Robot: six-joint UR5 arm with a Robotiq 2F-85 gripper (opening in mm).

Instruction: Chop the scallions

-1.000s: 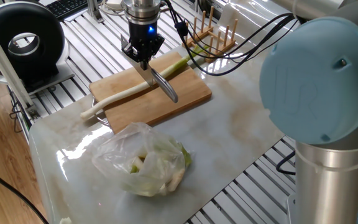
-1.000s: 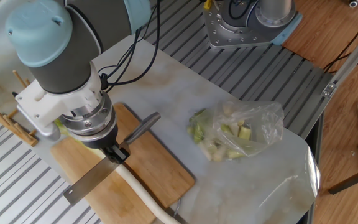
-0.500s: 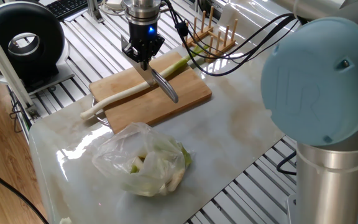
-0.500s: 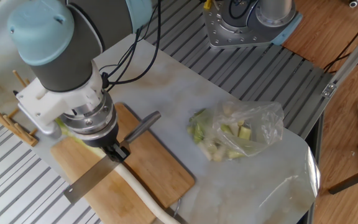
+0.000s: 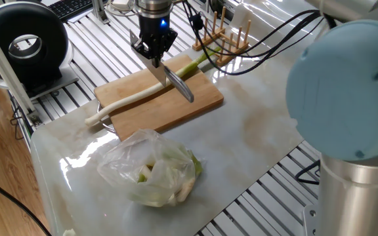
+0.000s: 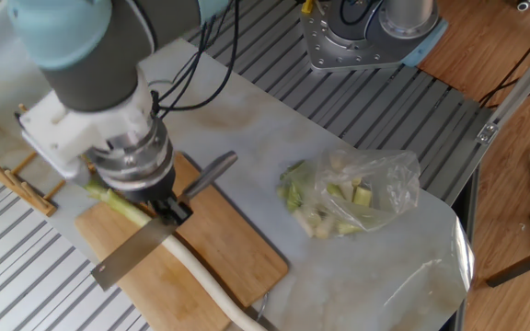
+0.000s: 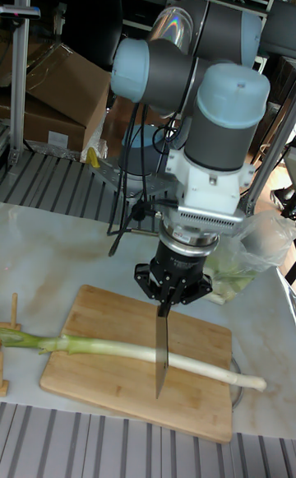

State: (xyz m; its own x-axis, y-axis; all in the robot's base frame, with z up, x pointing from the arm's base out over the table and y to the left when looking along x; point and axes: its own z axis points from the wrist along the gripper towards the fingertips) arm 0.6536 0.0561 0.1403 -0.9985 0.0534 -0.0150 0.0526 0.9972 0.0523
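Observation:
One long scallion (image 5: 131, 99) lies along the wooden board (image 5: 189, 105), its white end past the board's left edge and its green end toward the rack. The scallion (image 6: 206, 281) (image 7: 115, 350) looks whole. My gripper (image 5: 153, 54) (image 6: 169, 211) (image 7: 167, 300) is shut on a knife (image 5: 180, 86), held over the middle of the stalk. The knife's blade (image 6: 134, 259) (image 7: 161, 356) points down and crosses the stalk. Whether the edge touches the scallion cannot be told.
A clear plastic bag (image 5: 155, 173) (image 6: 355, 197) of pale green vegetable pieces lies on the marble slab (image 5: 254, 131) beside the board. A wooden peg rack (image 5: 225, 34) stands behind the board. A black round device (image 5: 25, 44) sits at the far left. Cables hang near the arm.
The gripper has lifted a little with the knife and shifted slightly toward the green end. The scallion and the bag have not moved.

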